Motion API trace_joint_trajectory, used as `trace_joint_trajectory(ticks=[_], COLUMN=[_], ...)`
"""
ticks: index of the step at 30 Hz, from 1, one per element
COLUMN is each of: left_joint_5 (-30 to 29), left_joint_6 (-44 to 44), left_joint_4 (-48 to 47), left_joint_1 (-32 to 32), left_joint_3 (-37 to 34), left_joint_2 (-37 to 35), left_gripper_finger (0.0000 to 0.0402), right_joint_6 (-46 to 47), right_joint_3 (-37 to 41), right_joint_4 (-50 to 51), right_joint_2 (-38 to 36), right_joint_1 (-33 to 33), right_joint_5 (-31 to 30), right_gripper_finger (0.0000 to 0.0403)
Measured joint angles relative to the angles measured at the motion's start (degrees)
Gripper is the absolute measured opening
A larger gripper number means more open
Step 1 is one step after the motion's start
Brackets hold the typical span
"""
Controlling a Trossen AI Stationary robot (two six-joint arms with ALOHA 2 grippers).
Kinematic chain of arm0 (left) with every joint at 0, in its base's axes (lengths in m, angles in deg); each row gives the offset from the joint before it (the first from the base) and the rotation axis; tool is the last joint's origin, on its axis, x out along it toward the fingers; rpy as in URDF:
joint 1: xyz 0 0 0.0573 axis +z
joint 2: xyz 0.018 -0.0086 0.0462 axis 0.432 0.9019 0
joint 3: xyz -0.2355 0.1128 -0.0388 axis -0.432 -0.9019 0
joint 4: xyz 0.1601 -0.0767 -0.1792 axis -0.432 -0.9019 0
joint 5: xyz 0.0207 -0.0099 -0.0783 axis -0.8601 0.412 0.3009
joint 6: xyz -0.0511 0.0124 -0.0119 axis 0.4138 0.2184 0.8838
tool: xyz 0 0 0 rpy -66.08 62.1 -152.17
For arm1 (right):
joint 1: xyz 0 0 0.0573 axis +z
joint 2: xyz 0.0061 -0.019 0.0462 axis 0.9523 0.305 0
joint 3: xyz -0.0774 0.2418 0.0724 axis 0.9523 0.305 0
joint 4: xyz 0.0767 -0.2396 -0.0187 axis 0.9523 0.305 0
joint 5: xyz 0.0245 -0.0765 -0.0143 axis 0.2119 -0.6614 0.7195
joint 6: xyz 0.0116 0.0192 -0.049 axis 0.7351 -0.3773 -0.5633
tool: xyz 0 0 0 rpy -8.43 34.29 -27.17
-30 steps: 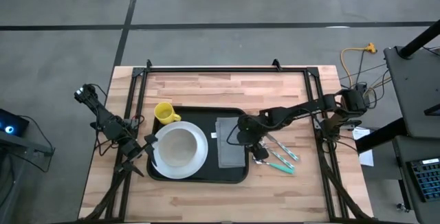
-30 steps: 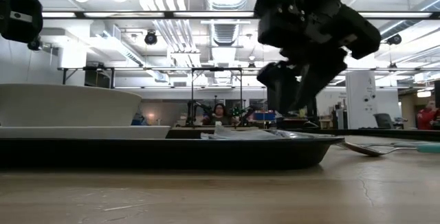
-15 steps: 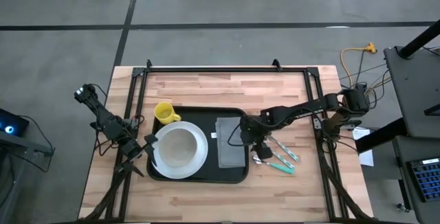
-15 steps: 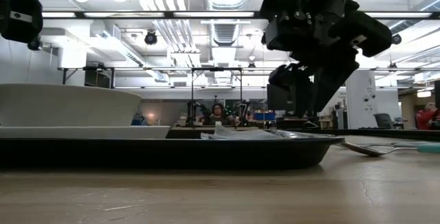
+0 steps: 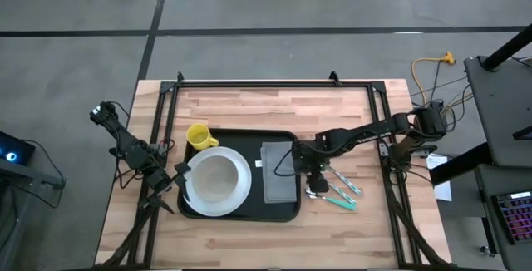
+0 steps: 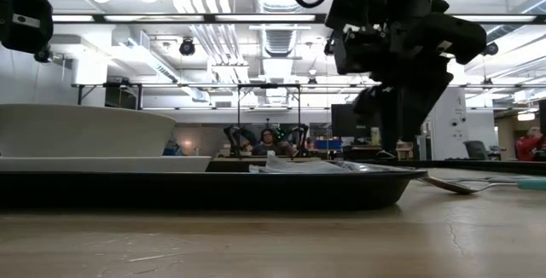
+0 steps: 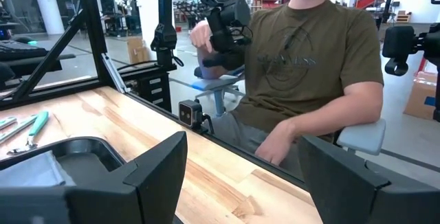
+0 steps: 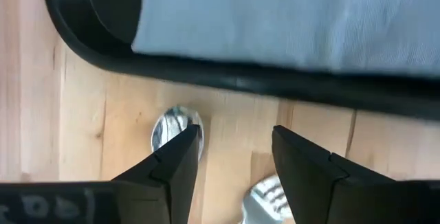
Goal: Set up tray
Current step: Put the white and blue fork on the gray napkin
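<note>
The black tray point(image 5: 241, 209) lies mid-table. On it rest a white plate point(image 5: 218, 178) and a folded grey napkin point(image 5: 278, 171). A yellow mug point(image 5: 198, 135) stands at the tray's far left corner. Teal-handled cutlery point(image 5: 339, 191) lies on the wood right of the tray. My right gripper point(image 5: 312, 171) is open and hovers just outside the tray's right rim point(image 8: 240, 80), with its fingers on either side of the spot beside a spoon's bowl point(image 8: 173, 123). My left gripper point(image 5: 179, 179) waits, open, at the tray's left edge.
A black frame rail point(image 5: 274, 82) runs along the far edge, with side rails at left and right. Bare wood lies near and far of the tray. A person sits beyond the table point(image 7: 309, 66) in the left wrist view.
My right gripper has moved toward the table's right edge, from above the napkin's right side to just past the tray's right rim, over the cutlery. Nothing on the table has shifted.
</note>
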Motion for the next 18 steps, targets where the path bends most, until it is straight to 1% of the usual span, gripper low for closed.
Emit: trace_joint_trajectory(ticks=[4, 14, 18], left_joint_5=[-0.01, 0.0, -0.02], left_joint_6=[0.0, 0.0, 0.0], left_joint_4=[0.0, 0.0, 0.0], left_joint_1=[0.01, 0.0, 0.01], left_joint_3=[0.0, 0.0, 0.01], left_joint_2=[0.0, 0.0, 0.0], left_gripper_finger=[0.0255, 0.0255, 0.0255], right_joint_6=[3.57, 12.32, 17.15], right_joint_3=[0.02, 0.02, 0.02], right_joint_4=[1.99, 1.99, 2.01], right_joint_2=[0.0, 0.0, 0.0], right_joint_1=[0.0, -0.02, 0.0], right_joint_5=[0.02, 0.02, -0.61], right_gripper_finger=[0.0169, 0.0166, 0.0166])
